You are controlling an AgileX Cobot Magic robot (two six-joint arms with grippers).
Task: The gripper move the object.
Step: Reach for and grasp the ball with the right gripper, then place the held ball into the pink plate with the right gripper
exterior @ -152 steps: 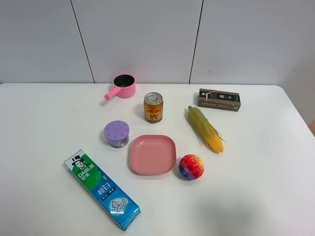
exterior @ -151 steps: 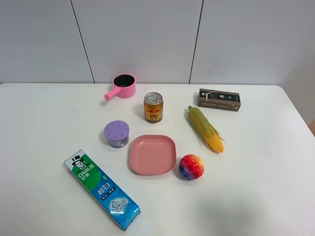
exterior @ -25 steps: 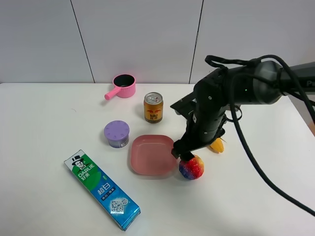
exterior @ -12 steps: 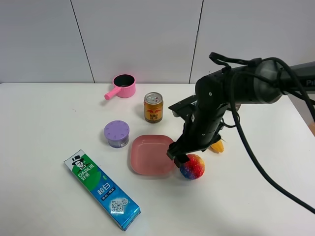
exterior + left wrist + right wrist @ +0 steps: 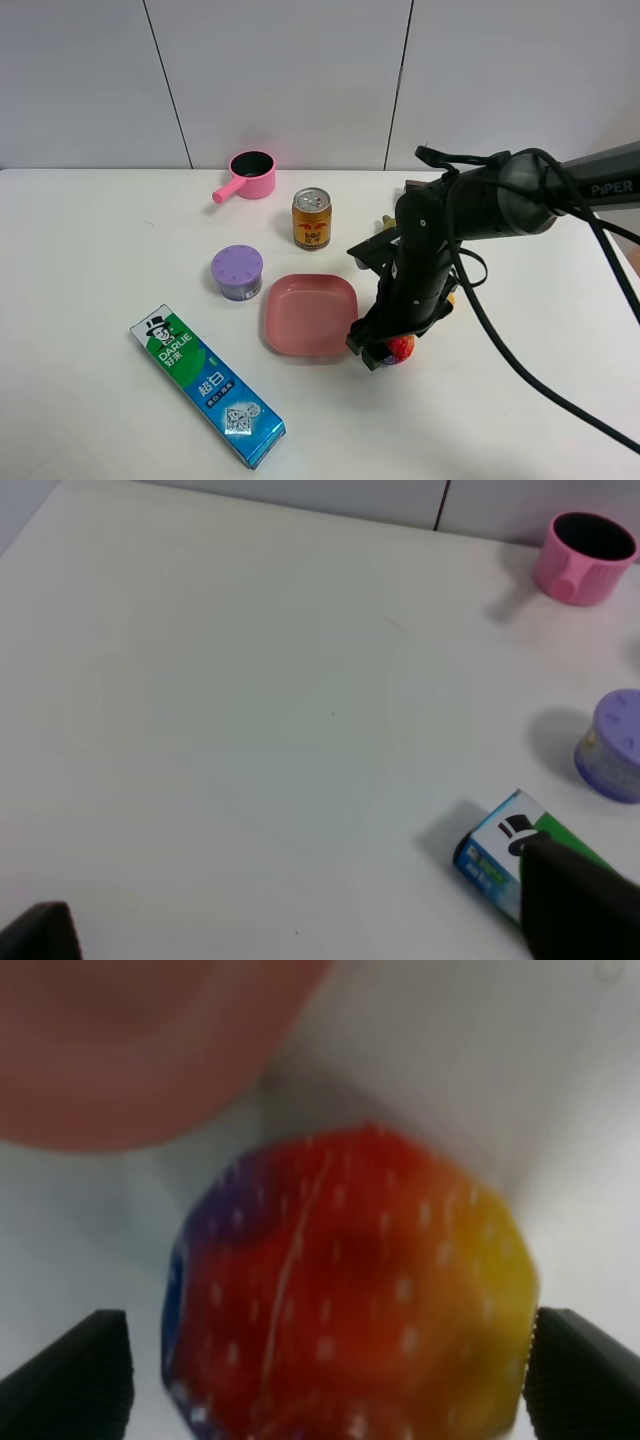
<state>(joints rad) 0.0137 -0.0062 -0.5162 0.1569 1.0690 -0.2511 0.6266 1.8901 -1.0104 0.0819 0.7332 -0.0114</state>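
The rainbow ball [image 5: 350,1290] sits on the white table [image 5: 520,400], just right of the pink plate's [image 5: 305,315] near right corner. The right gripper [image 5: 383,347] is down over it, jaws partly open with one finger on each side and nothing clamped. I'd say it is placed to close across the ball's middle. The plate's rim crowds the left side. Open table lies to the right and nearer, its edges well off. The left gripper [image 5: 300,925] hangs open and empty at the left.

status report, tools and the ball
Right tool open, straddling rainbow ball. Ball on table, beside pink plate. Left tool open, near toothpaste box.
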